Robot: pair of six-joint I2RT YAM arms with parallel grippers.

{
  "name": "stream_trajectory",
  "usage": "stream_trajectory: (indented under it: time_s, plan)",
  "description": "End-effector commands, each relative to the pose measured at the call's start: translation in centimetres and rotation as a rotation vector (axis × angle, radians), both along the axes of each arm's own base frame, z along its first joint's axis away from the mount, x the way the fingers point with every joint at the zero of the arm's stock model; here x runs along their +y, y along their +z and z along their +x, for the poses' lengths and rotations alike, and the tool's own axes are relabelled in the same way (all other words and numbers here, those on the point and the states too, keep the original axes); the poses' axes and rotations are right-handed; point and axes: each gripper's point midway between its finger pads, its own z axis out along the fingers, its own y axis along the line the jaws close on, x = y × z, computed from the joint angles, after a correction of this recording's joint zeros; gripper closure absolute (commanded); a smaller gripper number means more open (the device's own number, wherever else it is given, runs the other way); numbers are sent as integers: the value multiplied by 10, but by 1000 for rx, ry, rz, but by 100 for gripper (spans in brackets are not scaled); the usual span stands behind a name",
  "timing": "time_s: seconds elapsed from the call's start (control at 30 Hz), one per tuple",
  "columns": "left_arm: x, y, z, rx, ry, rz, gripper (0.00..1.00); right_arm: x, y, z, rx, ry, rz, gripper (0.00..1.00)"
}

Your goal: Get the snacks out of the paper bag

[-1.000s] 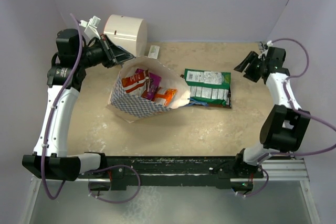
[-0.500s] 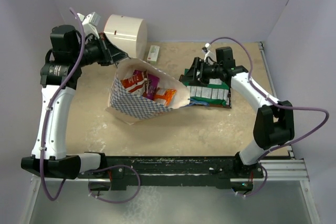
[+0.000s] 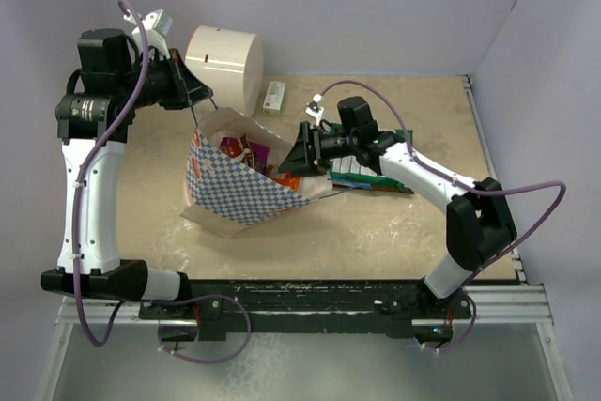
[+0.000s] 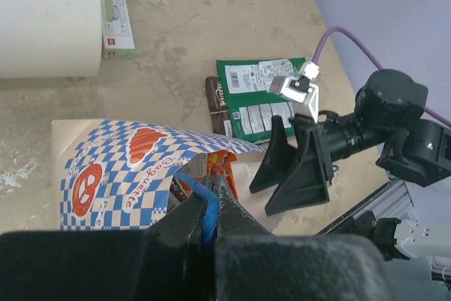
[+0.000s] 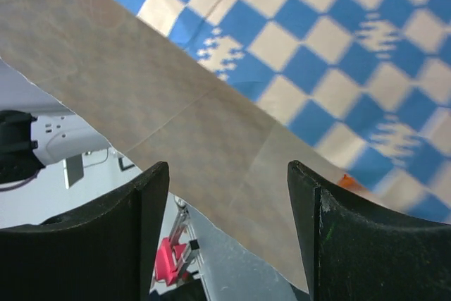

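Observation:
The blue-and-white checkered paper bag (image 3: 233, 190) stands tilted, mouth facing right. My left gripper (image 3: 194, 99) is shut on its blue cord handle (image 4: 206, 201) and holds the top edge up. Red-orange (image 3: 231, 146), purple (image 3: 260, 151) and orange (image 3: 287, 177) packets show inside. My right gripper (image 3: 294, 155) is open and empty at the bag's mouth; its wrist view shows the bag's plain tan outside between the fingers. A green packet (image 3: 377, 164) lies on a brown packet (image 4: 215, 100) right of the bag, partly under my right arm.
A big cream cylinder (image 3: 223, 61) lies at the back left, with a small white-and-red box (image 3: 274, 96) beside it. Purple walls close in the back and both sides. The sandy tabletop (image 3: 394, 232) stretches in front of the bag.
My right arm has swung from the far right across the green packet to the bag's mouth. My left gripper has pulled the handle slightly left, tilting the bag.

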Motion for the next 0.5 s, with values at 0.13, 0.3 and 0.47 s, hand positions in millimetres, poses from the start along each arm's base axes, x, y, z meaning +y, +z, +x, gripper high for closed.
stream_trajectory:
  time_s: [0.13, 0.3, 0.47]
  plan:
    - [-19, 61, 5, -222, -122, -75, 100, 34, 17, -15, -25, 65, 89, 30]
    - [-32, 72, 0, -240, -176, -184, 100, 26, 22, -19, -34, 62, 46, 30]
    - [-14, 48, 2, -135, -39, -134, 100, -8, 33, -3, -183, -47, -193, 28]
